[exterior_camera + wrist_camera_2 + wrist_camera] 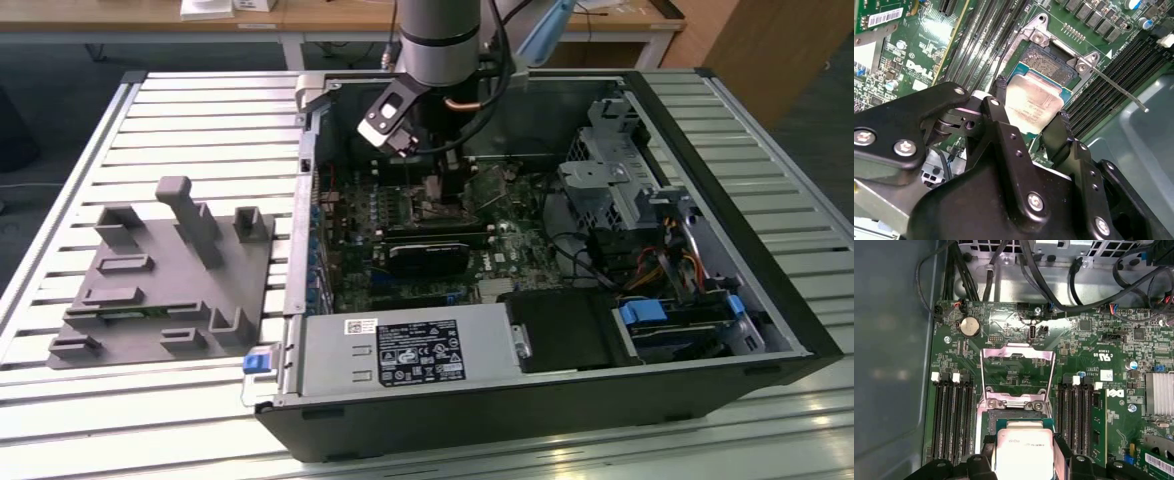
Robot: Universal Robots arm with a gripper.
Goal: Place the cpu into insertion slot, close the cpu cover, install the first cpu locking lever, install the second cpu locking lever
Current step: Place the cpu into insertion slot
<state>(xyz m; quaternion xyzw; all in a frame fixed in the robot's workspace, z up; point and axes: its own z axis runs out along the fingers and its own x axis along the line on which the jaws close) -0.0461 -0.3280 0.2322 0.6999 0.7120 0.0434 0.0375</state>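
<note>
The cpu (pixel 1038 106) sits clamped by two opposite edges in your pincer (pixel 1032 99). Its fingers (pixel 1000 86) are closed only as far as the chip's width allows, and the dull silver top faces the camera. The first wrist view shows the same grip, with the cpu (pixel 1024 452) between the black finger pads.

The insertion slot (pixel 1050 61) lies just beyond the chip. Its dark centre is bare, and the chip overlaps only its near edge. You are on the first step, I judge, since the chip looks carried rather than seated. I cannot tell whether any corner touches the socket.

The cpu cover (pixel 1019 349) is swung open, so its window shows green board and the socket is unobstructed. One locking lever (pixel 1119 89) sticks out free from the socket's corner, not hooked down.

Seating calls for the chip to be square over the socket and level with it, then lowered with no sideways push. The pins inside will not forgive a slide.

Long black memory slots (pixel 951 415) flank the socket on both sides.

In the exterior view your pincer (pixel 430 175) works deep inside the computer case (pixel 761 320), at about twelve o'clock from the graphics card (pixel 427 255). A grey fixture (pixel 160 270) rests on the slatted table (pixel 80 150) at nine o'clock from the case.
</note>
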